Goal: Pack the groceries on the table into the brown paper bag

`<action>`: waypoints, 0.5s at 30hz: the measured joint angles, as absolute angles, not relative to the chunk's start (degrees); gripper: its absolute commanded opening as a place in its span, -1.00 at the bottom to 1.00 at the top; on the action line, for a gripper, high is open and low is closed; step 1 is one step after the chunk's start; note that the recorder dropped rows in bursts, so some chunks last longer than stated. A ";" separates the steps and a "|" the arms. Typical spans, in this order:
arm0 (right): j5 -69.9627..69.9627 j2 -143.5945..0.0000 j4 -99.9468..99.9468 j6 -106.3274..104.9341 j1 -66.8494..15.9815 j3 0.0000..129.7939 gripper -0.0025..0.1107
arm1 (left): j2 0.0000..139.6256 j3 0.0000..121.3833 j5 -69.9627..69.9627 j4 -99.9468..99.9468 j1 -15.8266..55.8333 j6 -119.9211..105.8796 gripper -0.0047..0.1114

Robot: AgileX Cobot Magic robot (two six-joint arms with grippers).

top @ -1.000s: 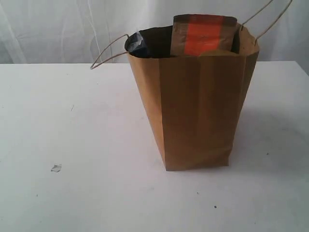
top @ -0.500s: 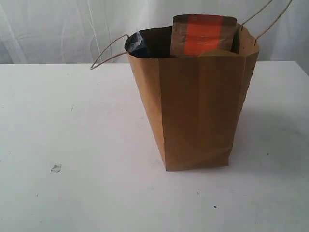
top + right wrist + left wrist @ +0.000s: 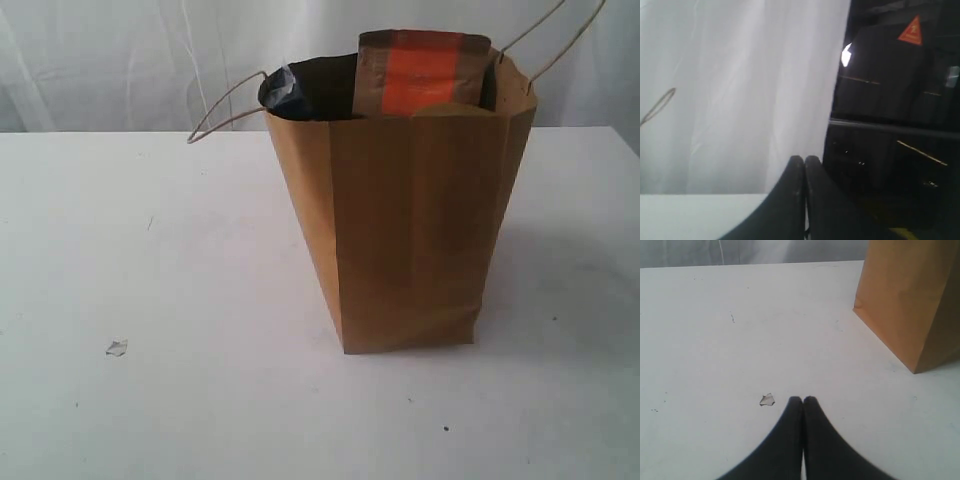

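Brown paper bag [image 3: 410,220], upright on the white counter [image 3: 150,300], right of centre in the exterior view, mouth open. Judged thin kraft: light in itself but loaded, so its walls would crease under a side squeeze. The 2 twisted loop handles [image 3: 225,110], splayed outward on either side, are the natural hold, taken together so that the load hangs level.

Brown pouch with orange label [image 3: 425,70], standing inside the bag against its far wall, top edge above the rim. Probably soft and light; the flat protruding top would accept a pinch.

Dark bluish item [image 3: 285,92], just visible at the left of the mouth; which grocery it is cannot be told. No grocery shows on the counter, so packing appears complete.

Left tool [image 3: 803,400], jaws pressed together and empty, above bare counter near a white crumb [image 3: 116,347], well apart from the bag.

Right tool [image 3: 805,159], jaws likewise together, empty, facing a white curtain [image 3: 740,75].
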State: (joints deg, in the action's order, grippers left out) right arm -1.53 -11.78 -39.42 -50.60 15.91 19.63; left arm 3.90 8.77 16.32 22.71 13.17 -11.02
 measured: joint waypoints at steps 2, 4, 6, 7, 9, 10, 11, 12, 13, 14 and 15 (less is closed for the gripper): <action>4.25 -6.65 -32.20 -43.38 16.39 13.79 -0.96 | 3.90 8.77 16.32 22.71 13.17 -11.02 -0.92; 6.01 -2.97 -17.69 -28.61 15.80 8.51 -0.96 | 3.90 8.77 16.32 22.71 13.17 -11.02 -0.92; 6.42 -1.87 -6.01 -14.57 12.78 4.55 -0.96 | 3.90 8.77 16.32 22.71 13.17 -11.02 -0.92; 6.34 -1.73 -2.17 -8.07 11.34 1.87 -0.96 | 3.90 8.77 16.32 22.71 13.17 -11.02 -0.92; -1.23 -1.24 1.12 -1.00 10.56 0.52 -0.96 | 3.90 8.77 16.32 22.71 13.17 -11.02 -0.92; -5.78 -0.88 2.49 1.63 10.42 0.39 -0.96 | 3.90 8.77 16.32 22.71 13.17 -11.02 -0.92; -11.41 -0.49 4.08 4.47 10.33 0.30 -0.96 | 3.90 8.77 16.32 22.71 13.17 -11.02 -0.92; -15.40 -0.37 5.15 5.88 10.33 0.27 -0.96 | 3.90 8.77 16.32 22.71 13.17 -11.02 -0.92; -17.88 -0.37 6.61 7.39 10.33 0.13 -0.96 | 3.90 8.77 16.32 22.71 13.17 -11.02 -0.92; -18.84 -0.37 7.47 8.64 10.30 0.13 -0.96 | 3.90 8.77 16.32 22.71 13.17 -11.02 -0.92; -19.31 -0.37 7.80 9.55 10.30 0.13 -0.96 | 3.90 8.77 16.32 22.71 13.17 -11.02 -0.92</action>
